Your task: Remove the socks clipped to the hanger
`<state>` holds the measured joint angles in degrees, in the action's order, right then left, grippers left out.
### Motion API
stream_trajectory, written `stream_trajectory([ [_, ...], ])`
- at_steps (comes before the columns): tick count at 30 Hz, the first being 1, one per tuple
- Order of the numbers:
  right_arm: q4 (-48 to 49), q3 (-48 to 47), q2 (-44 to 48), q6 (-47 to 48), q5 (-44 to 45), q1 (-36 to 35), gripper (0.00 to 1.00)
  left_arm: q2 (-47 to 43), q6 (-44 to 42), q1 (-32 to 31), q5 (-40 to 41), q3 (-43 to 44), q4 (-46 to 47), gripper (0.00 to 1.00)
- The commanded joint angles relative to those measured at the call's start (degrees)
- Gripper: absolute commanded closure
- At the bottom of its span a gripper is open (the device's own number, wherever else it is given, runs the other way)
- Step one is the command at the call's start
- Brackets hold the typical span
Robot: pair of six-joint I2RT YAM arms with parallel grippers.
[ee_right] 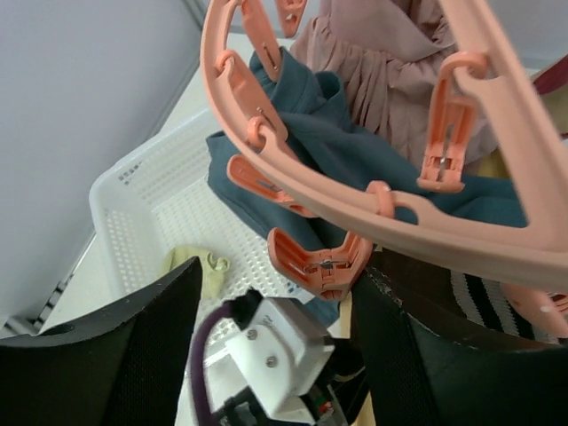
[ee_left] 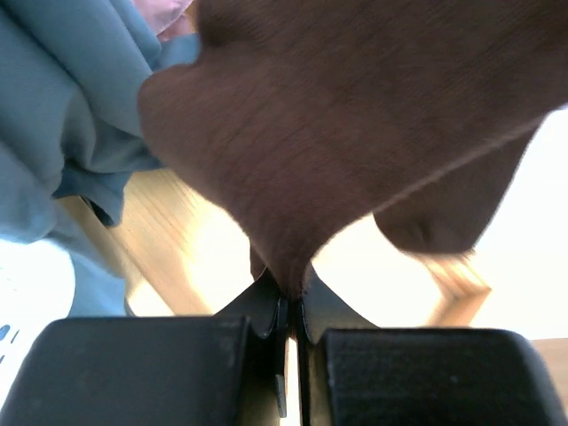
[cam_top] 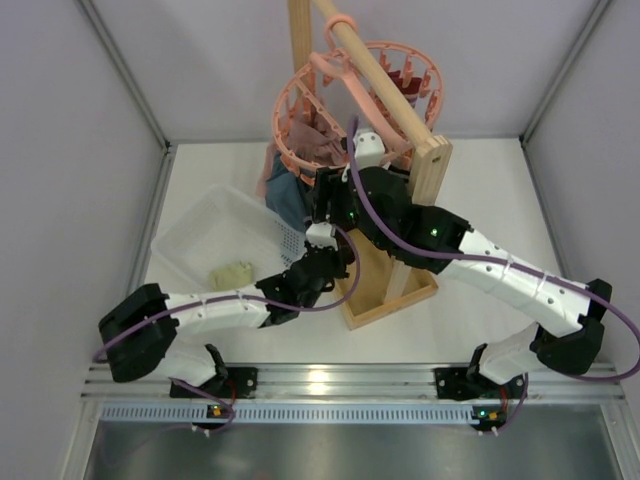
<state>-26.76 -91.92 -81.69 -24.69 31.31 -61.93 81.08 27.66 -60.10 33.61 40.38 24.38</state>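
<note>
Pinching the dark brown sock by its hanging tip, the left gripper is clamped on it. Soft, light knit, likely stretches before releasing, so better hold nearer the clip. It hangs from the hanger on the wooden rack. Empty, the right gripper gapes beside a peg. White table, basket alongside, walls close.

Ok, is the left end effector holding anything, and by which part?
Yes: the left end effector pinches the dark brown sock at its lowest hanging tip.

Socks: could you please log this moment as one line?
left gripper: shut on brown sock | right gripper: open | cream sock: basket
</note>
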Motion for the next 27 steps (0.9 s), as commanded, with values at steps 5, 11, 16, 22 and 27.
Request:
stream_trajectory([
  [5, -3.03, 0.42, 5.92, -2.12, -6.96, -0.64, 0.35, -12.25, 0.73, 0.24, -6.88, -5.92, 3.48, 1.00],
  [11, -6.09, 1.39, 7.51, -2.21, -8.29, -2.23, 0.36, -17.62, 2.13, 0.59, -8.46, -7.25, -0.20, 1.00],
  [16, -10.41, 1.74, 8.21, -2.38, -4.69, -3.19, 0.36, -21.30, 3.10, 0.77, -9.96, -7.86, -1.70, 1.00],
  [22, -13.41, 3.23, 8.65, -3.00, 0.59, -3.46, 0.36, -25.17, 4.07, 1.03, -10.84, -8.82, -4.42, 1.00],
  [27, -14.01, 0.52, 8.22, -1.33, 2.44, -3.90, 0.36, -29.47, 4.60, 1.12, -10.23, -9.88, -8.03, 1.00],
])
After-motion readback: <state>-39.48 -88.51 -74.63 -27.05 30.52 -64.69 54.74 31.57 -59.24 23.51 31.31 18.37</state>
